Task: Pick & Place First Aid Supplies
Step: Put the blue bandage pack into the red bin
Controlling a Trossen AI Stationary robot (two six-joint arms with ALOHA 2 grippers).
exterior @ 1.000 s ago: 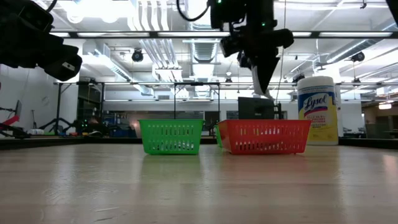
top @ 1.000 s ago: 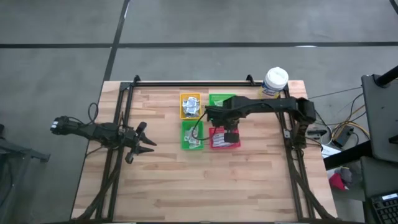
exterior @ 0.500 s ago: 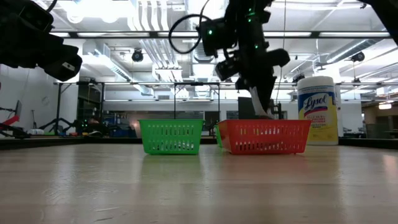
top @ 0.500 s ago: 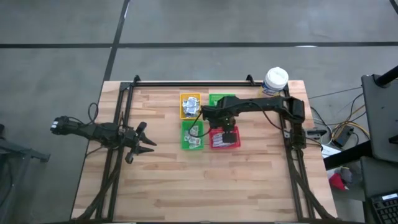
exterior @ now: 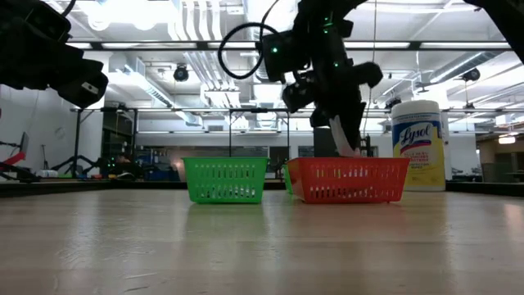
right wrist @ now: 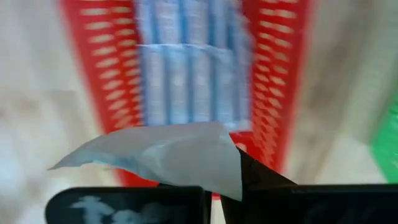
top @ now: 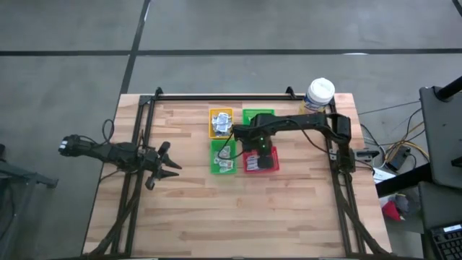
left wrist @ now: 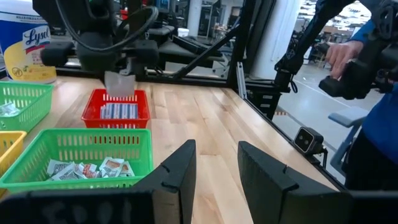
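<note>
My right gripper [top: 263,149] stands over the red tray [top: 272,167], pointing down, shut on a white-grey packet [right wrist: 163,154]. The same packet [left wrist: 119,84] shows in the left wrist view, hanging above the tray. The red tray holds blue-and-white pads [right wrist: 186,68]. White-grey sachets [left wrist: 87,168] lie in the near green tray [top: 214,159]. My left gripper [top: 164,165] waits open above the table's left part, touching nothing. My right gripper pinches the packet by its upper edge [right wrist: 214,169] between its two fingers, coming from above and pointing down. The packet hangs below the fingers, slightly curled, over the red tray. In the low view its lower end [exterior: 347,151] is about level with the tray's rim.
A yellow tray [top: 221,121] and a second green tray [top: 257,115] stand behind the front two. A yellow canister with a white lid [top: 320,94] stands at the far right. Bare wood lies toward the near edge. A person [left wrist: 373,62] stands at the table's near side.
My right gripper has come down toward the red tray and shifted a little toward the table's left, tipping as it went. It stays shut on the packet, whose lower end has sunk from well above the tray to about rim height.
</note>
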